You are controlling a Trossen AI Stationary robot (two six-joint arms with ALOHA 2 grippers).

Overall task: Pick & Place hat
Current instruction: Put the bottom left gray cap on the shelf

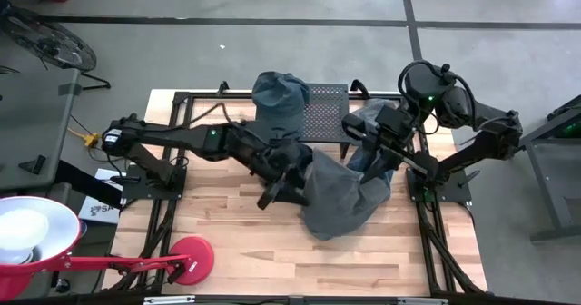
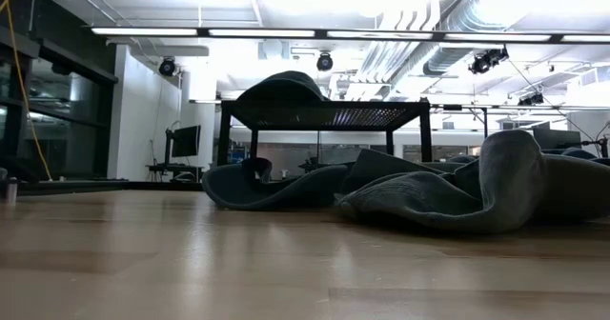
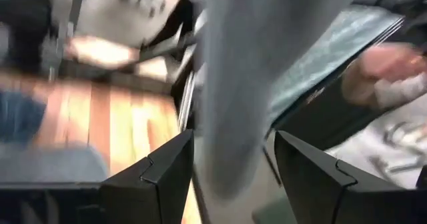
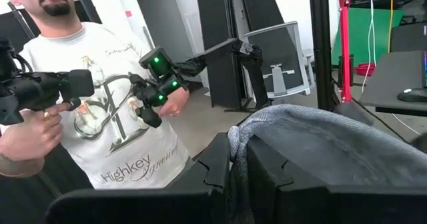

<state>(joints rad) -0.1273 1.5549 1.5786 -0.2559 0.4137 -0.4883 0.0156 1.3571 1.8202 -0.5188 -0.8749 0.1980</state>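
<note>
A large grey hat (image 1: 349, 196) hangs crumpled above the wooden table right of the middle; the low view shows other hats heaped on the boards (image 2: 477, 196). My right gripper (image 4: 238, 151) is shut on its edge above the table (image 1: 379, 149). My left gripper (image 3: 233, 177) reaches in from the left (image 1: 289, 173), fingers apart, with a blurred fold of the grey hat (image 3: 240, 84) between them. A darker hat (image 1: 280, 92) rests on the black mesh stand (image 1: 325, 114) at the far side. Another dark hat (image 2: 276, 187) lies on the table by the stand. My left gripper's fingers (image 3: 160, 177) stand on either side of a hanging fold of the grey hat; the view is blurred, so I cannot tell whether they touch it. My right gripper pinches the hat's rolled edge (image 4: 235, 136) between its two fingers, which point about level. The cloth drapes away beside the fingers, and its lower part hangs clear of the table.
A person (image 4: 107, 117) stands beyond the table holding control handles. A red lamp base (image 1: 186, 255) sits near the front left corner, with a white shade (image 1: 27, 232) off the left edge. Bare boards lie along the near edge (image 1: 272, 260).
</note>
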